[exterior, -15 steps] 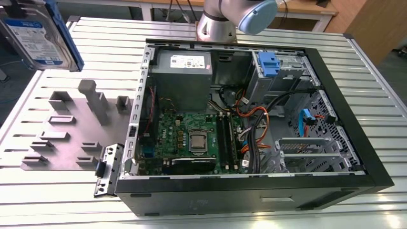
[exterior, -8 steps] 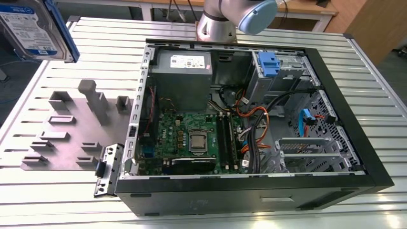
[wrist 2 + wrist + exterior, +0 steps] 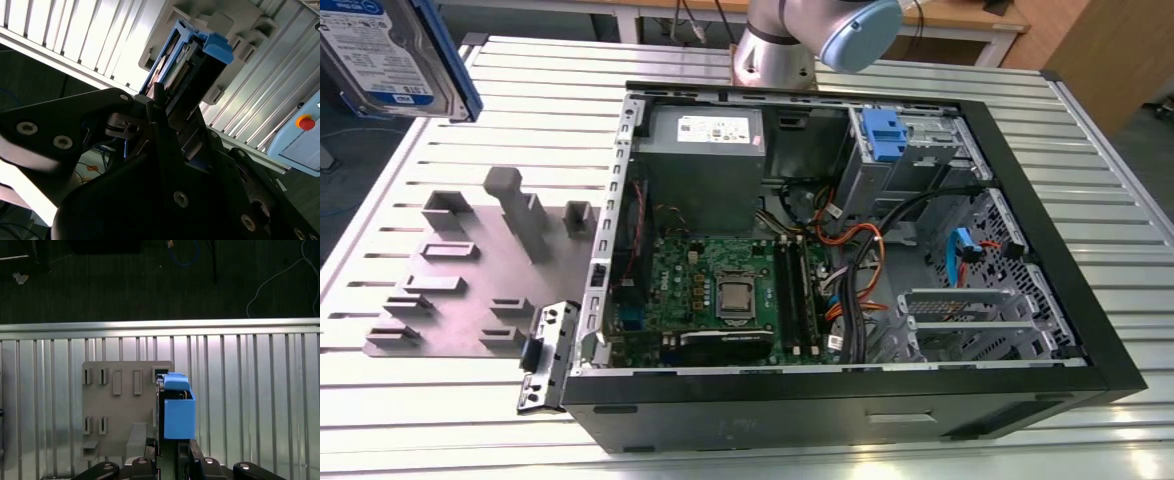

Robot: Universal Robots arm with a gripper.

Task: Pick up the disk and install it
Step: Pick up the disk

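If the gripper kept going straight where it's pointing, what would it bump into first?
The gripper holds the disk, which would probably hit the grey holder plate first; depth unclear.

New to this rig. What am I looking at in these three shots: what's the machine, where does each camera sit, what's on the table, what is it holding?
The machine is one robot arm, standing behind the case in the exterior view. That view comes from a camera off the arm and takes in the whole slatted metal table. Both wrist views come from cameras riding near the arm's wrist, so they look along the gripper.

On the table is an open computer case with its motherboard exposed. Beside it, on the exterior view's left, is a grey fixture plate with slots.

The gripper is shut on the disk, a labelled hard drive in a blue carrier. It is held in the air near the plate and is not yet in the case.
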